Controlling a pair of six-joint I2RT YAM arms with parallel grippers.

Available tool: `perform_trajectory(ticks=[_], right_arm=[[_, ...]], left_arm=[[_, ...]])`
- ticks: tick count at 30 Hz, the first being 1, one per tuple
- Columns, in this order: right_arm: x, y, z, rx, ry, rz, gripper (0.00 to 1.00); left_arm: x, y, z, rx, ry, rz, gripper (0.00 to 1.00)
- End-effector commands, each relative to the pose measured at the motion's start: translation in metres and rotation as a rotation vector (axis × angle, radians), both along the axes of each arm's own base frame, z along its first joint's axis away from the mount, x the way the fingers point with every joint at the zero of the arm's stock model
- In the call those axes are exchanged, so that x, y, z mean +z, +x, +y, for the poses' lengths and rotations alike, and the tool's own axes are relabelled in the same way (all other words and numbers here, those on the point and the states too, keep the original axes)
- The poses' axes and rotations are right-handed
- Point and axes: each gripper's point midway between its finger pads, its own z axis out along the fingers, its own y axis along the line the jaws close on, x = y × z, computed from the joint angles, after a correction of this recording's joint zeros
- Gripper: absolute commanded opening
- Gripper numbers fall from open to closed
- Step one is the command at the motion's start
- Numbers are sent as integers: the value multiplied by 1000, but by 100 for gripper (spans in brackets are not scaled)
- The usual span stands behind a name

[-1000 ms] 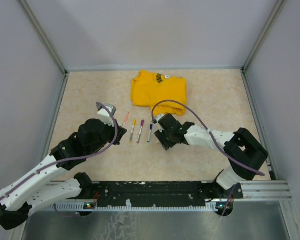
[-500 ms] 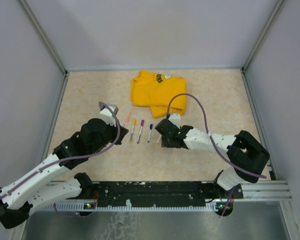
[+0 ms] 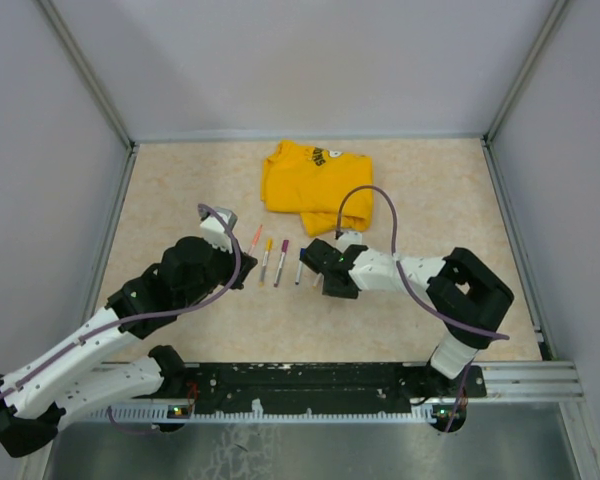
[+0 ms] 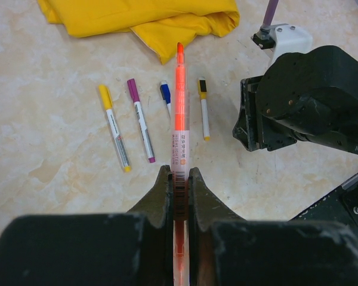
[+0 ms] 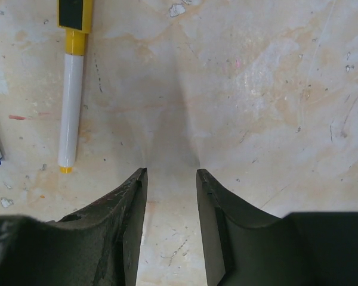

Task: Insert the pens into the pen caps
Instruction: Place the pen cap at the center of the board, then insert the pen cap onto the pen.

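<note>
My left gripper (image 4: 179, 173) is shut on an orange pen (image 4: 180, 107) that sticks out forward above the table; it also shows in the top view (image 3: 254, 238). Three pens lie side by side on the table: a yellow one (image 4: 114, 128), a magenta one (image 4: 141, 121) and a blue one (image 4: 165, 95), the last partly hidden behind the orange pen. A fourth pen with a yellow-and-black end (image 5: 71, 89) lies just left of my right gripper (image 5: 171, 173), which is open, empty and low over the table. I see no loose pen cap.
A folded yellow T-shirt (image 3: 315, 178) lies behind the pens. My right gripper's black body (image 4: 304, 95) sits close to the right of the pen row. Grey walls with metal rails (image 3: 110, 240) enclose the table.
My right gripper has shifted a little left, closer to the pens, and its elbow has swung in. My left gripper, with the orange pen, has barely moved.
</note>
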Motion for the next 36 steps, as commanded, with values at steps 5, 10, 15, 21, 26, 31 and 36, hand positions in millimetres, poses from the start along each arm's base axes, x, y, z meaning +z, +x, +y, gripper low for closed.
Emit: perform_trajectory(ticks=[5, 10, 15, 21, 26, 31, 36], right_arm=[[8, 2, 2, -20, 10, -38, 38], [23, 3, 6, 59, 67, -88, 38], [48, 4, 15, 169, 176, -181, 38], [57, -2, 30, 270, 251, -184, 39], [67, -5, 48, 457, 301, -232, 39], [92, 12, 45, 681, 178, -416, 39], [108, -7, 55, 1207, 67, -623, 39]], left_arm=[[2, 1, -4, -12, -20, -14, 0], [3, 1, -6, -19, -23, -12, 0], [6, 2, -6, -15, -28, -19, 0], [6, 2, -5, -15, -30, -21, 0], [6, 0, -2, -7, -35, -20, 0], [8, -2, 3, 7, -41, -27, 0], [11, -2, 9, 27, -41, -34, 0]])
